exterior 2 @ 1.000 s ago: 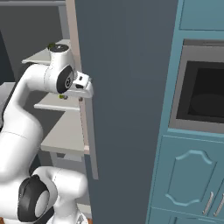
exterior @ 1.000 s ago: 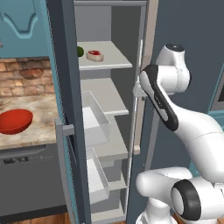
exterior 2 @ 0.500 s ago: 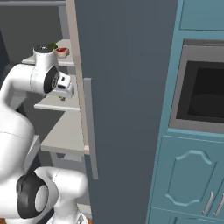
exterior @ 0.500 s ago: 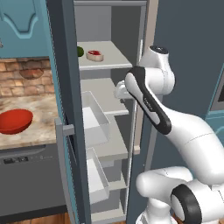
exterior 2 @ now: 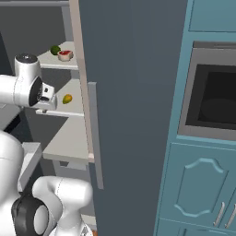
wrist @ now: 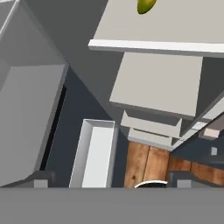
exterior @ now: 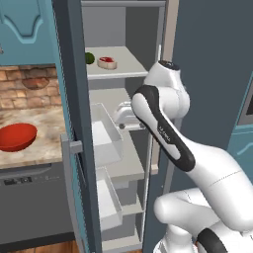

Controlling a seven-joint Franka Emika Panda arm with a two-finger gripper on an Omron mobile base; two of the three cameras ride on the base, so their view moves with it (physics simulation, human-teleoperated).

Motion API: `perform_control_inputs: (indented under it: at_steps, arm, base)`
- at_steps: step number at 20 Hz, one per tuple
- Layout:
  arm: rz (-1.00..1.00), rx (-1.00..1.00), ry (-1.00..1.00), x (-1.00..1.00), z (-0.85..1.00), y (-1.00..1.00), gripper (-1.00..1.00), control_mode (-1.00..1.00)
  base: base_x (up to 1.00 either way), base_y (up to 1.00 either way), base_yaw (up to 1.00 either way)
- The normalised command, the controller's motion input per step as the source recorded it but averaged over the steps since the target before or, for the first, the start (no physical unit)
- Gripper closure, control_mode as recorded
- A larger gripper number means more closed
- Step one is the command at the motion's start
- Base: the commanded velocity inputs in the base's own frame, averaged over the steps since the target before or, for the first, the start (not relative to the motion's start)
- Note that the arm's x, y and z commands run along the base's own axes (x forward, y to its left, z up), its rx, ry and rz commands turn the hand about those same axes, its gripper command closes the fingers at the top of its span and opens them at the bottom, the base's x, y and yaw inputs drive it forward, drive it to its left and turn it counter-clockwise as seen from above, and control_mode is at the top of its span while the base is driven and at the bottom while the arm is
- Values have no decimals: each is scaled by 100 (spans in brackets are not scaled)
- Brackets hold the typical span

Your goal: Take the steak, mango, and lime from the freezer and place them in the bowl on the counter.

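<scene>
- Note the gripper [wrist: 111,181]: its tips stand wide apart, gripping nothing, ready for a pick.
- Locate the mango [exterior 2: 67,98] on the freezer [exterior: 217,59] middle shelf; steak [exterior: 106,63] and lime [exterior: 89,58] lie above.
- Deliver to the bowl [exterior: 16,137] on the counter [exterior: 44,128].

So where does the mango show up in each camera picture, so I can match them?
Left base view: I can't make it out; the door bin covers its spot on the middle shelf.
Right base view: the mango lies on the freezer's middle shelf, right of the robot's wrist.
Hand view: the mango sits at the top edge, on a grey shelf.
Shared landmark: the steak on the top shelf, in both base views.
</scene>
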Motion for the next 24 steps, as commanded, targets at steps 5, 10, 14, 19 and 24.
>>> perform_control_inputs:
  at_steps: [5,10,14,19,24]
  arm:
    - [8,0,-2,-11,0,55,-100,-100]
    - [4,2,-1,-1,0,21,-100,-100]
    - [-1,0,-6,-7,0,-11,-100,-100]
    - [-9,0,-13,-2,0,-45,-100,-100]
    - [-5,0,-9,16,0,-33,-100,-100]
  base:
    - [0,0,0]
    - [0,0,0]
    - [0,0,0]
    - [0,0,0]
    - [0,0,0]
